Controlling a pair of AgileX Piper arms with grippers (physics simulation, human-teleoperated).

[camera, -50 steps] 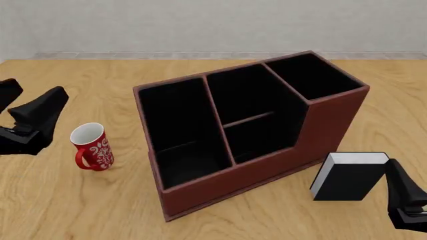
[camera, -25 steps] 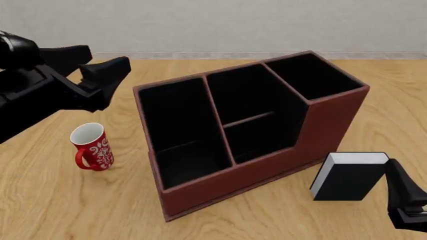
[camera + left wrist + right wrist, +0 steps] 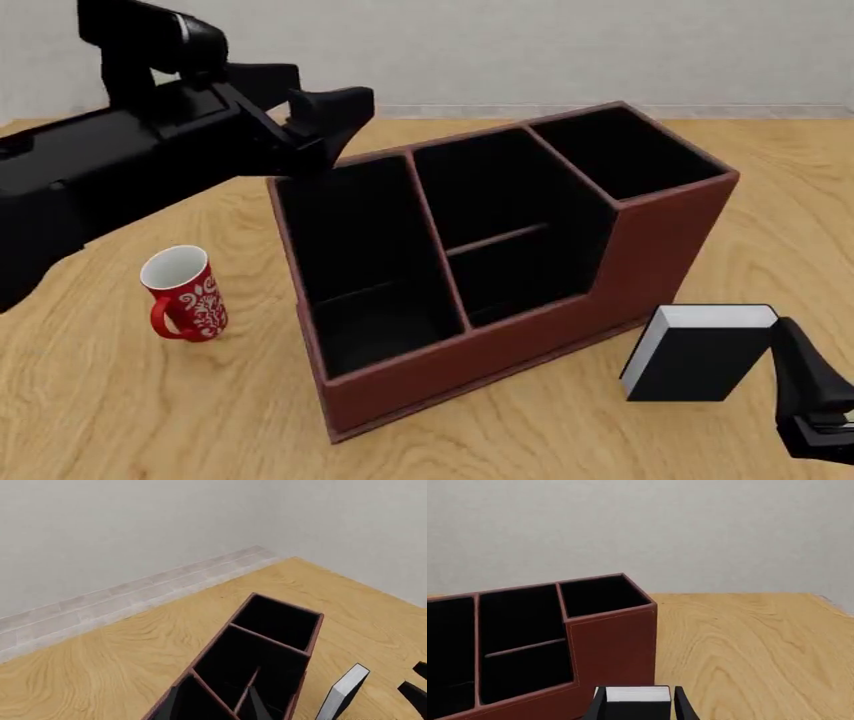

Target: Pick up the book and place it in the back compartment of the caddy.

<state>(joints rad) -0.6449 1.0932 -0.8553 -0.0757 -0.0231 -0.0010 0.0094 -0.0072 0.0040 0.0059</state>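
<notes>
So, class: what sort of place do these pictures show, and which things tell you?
Probably a simulated tabletop test scene, not a lived-in room: a bare light wooden table against a blank grey wall, holding only a reddish-brown divided caddy, a red patterned mug and a black hardcover book.

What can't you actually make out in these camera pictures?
- Right gripper: both views cut it off at the frame edge; contact with the book unclear.
- Left gripper: its own arm hides the fingers in the front view.
- Caddy floor: lost in black lining.
</notes>
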